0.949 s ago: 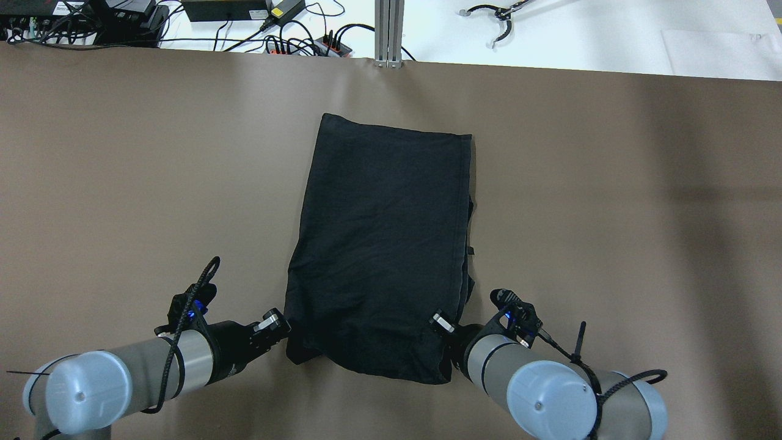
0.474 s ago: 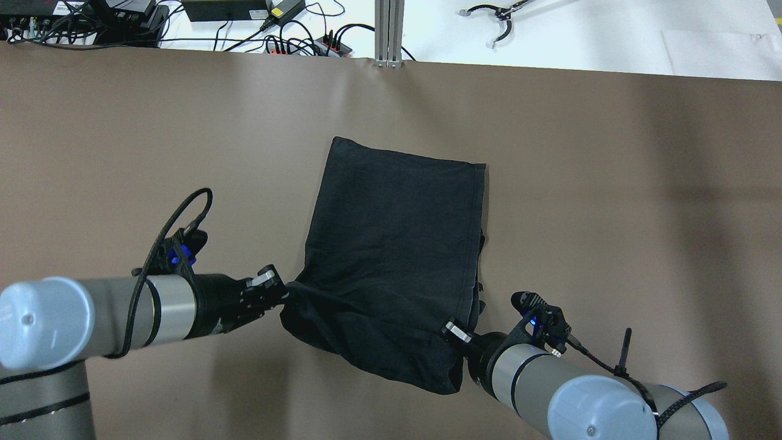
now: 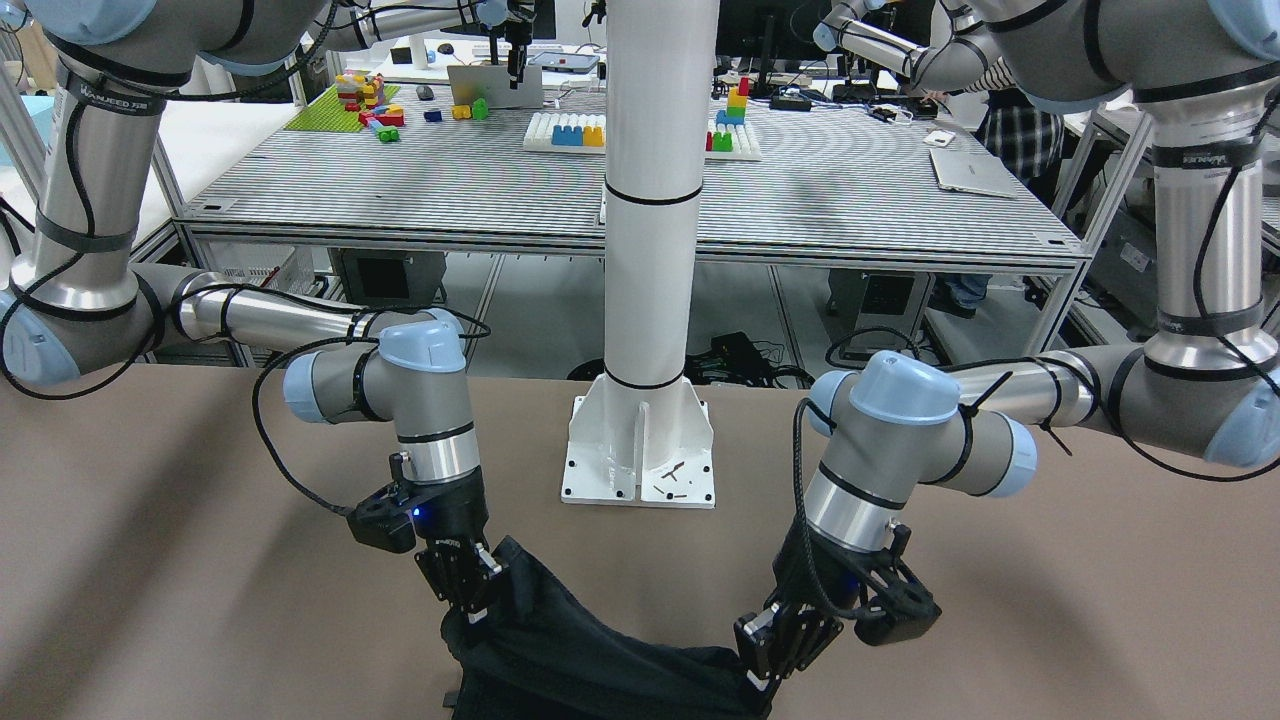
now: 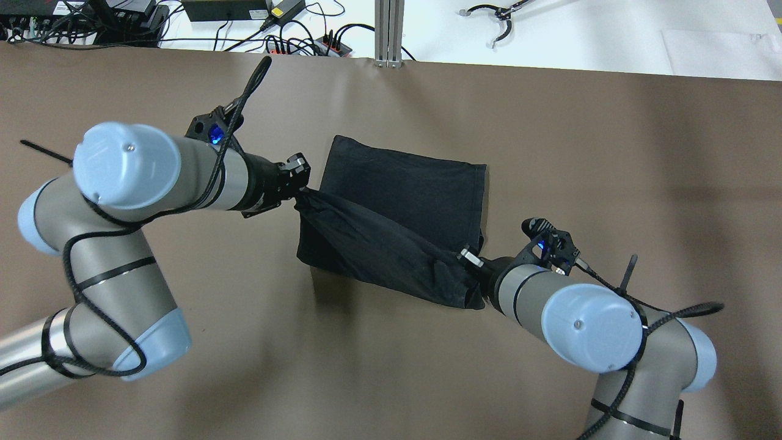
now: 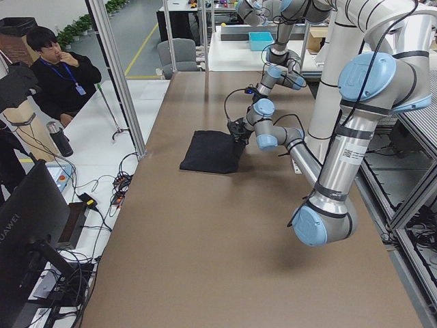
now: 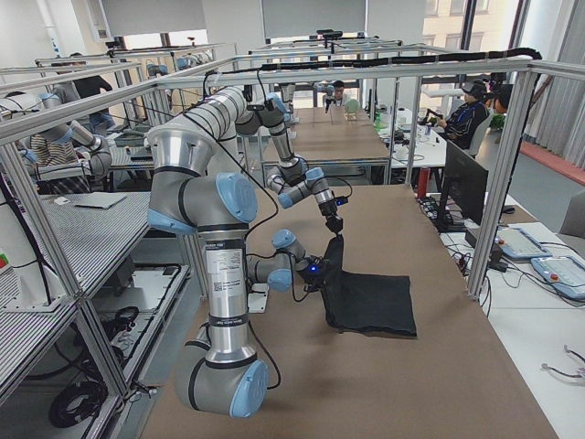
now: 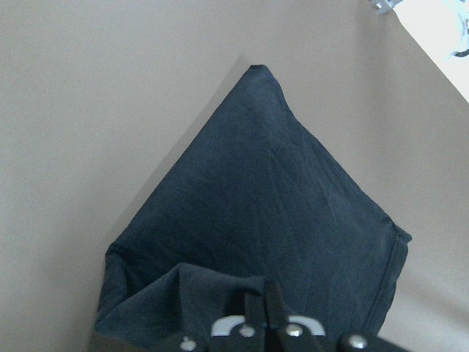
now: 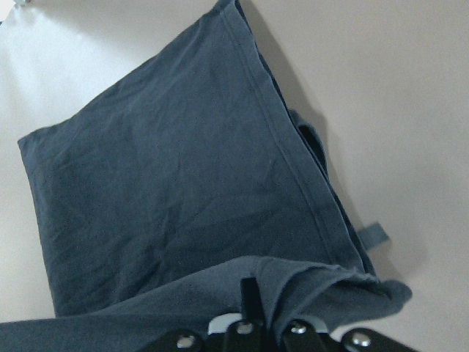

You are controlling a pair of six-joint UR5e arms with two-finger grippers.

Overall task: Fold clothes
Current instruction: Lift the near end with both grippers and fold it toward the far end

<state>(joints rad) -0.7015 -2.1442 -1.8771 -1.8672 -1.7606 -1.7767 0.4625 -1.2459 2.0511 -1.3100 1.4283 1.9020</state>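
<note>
The black clothes (image 4: 421, 189) lie mid-table, their far part flat on the brown table. My left gripper (image 4: 300, 191) is shut on the near-left corner and holds it raised over the cloth's left side. My right gripper (image 4: 474, 261) is shut on the near-right corner, lower and nearer me. The lifted edge hangs slack between them (image 4: 372, 250). In the front-facing view the left gripper (image 3: 765, 665) and right gripper (image 3: 470, 600) hold the cloth (image 3: 590, 670) up. Each wrist view shows a pinched fold over the flat layer (image 7: 271, 198) (image 8: 168, 183).
A white post stands on its base plate (image 3: 640, 465) at my side of the table. An aluminium post (image 4: 388, 30), cables and power strips (image 4: 293, 36) line the far edge. A seated person (image 5: 61, 75) is off the table's far side.
Both grippers have lifted the cloth's near edge and carried it away from me over the flat part. The left arm has swung much farther forward than the right.
</note>
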